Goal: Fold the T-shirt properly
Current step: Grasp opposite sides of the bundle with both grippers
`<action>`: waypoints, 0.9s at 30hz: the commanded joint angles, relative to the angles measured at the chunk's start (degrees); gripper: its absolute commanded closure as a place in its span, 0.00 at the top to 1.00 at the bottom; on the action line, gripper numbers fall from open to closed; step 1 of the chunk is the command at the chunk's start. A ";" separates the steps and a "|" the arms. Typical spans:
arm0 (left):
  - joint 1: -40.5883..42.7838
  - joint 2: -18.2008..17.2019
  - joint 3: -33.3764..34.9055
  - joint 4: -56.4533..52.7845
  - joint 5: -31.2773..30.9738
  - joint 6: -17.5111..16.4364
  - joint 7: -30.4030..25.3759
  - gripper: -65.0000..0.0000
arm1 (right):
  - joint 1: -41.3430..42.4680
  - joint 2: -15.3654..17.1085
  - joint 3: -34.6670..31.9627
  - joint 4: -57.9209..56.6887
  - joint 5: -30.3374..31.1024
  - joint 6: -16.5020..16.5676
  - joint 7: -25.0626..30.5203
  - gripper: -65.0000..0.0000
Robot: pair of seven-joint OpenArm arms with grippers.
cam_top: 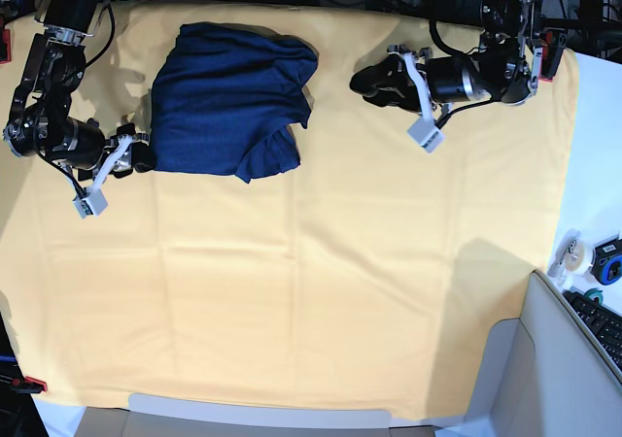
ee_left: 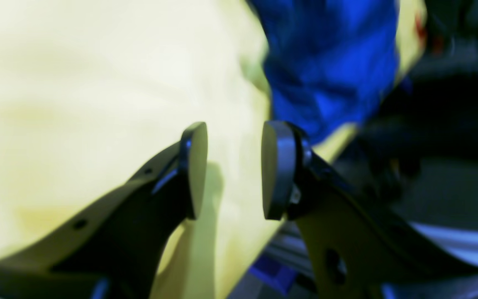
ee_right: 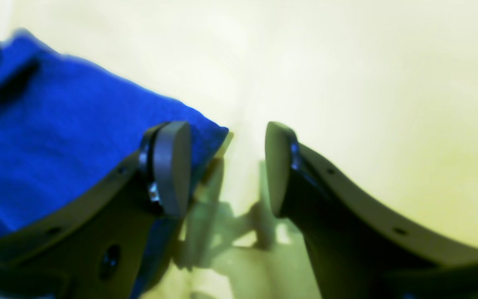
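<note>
- T-shirt (cam_top: 231, 99): dark navy, bunched into a rough folded heap on the yellow cloth (cam_top: 321, 291) that covers the bench, toward the far left part of the base view. Lower edge is uneven, with a lump of fabric hanging out at the near right corner.
- Right arm: enters from the far left corner of the base view, bent down and inward, wrist lying low over the cloth. Right fingers (ee_right: 227, 168) point at the T-shirt's left edge.
- Right fingers released: clear gap between the two pads, bare yellow cloth and their shadow visible through it. One pad (ee_right: 172, 166) sits over the blue fabric's corner; the other is over bare cloth. Nothing held. Contact between pad and fabric: cannot tell, view is blurred.
- Left arm: reaches in from the far right corner of the base view, forearm roughly level, wrist turned toward the T-shirt.
- Left fingers (ee_left: 234, 170) released: pads apart with yellow cloth between them, nothing gripped. T-shirt lies beyond the fingertips, well apart from them.
</note>
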 commanded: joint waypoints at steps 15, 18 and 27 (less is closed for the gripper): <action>-3.16 1.93 11.23 -3.86 -1.75 0.43 -0.60 0.60 | 3.84 3.44 -1.86 -10.72 8.17 1.26 0.29 0.45; -3.16 1.93 11.32 -3.95 -1.75 5.62 -0.07 0.60 | 4.71 3.44 -1.95 -10.72 8.08 1.09 0.20 0.45; -6.59 4.22 14.57 -8.25 -1.93 8.08 1.95 0.61 | 4.54 3.35 -2.04 -10.81 8.17 1.09 0.20 0.45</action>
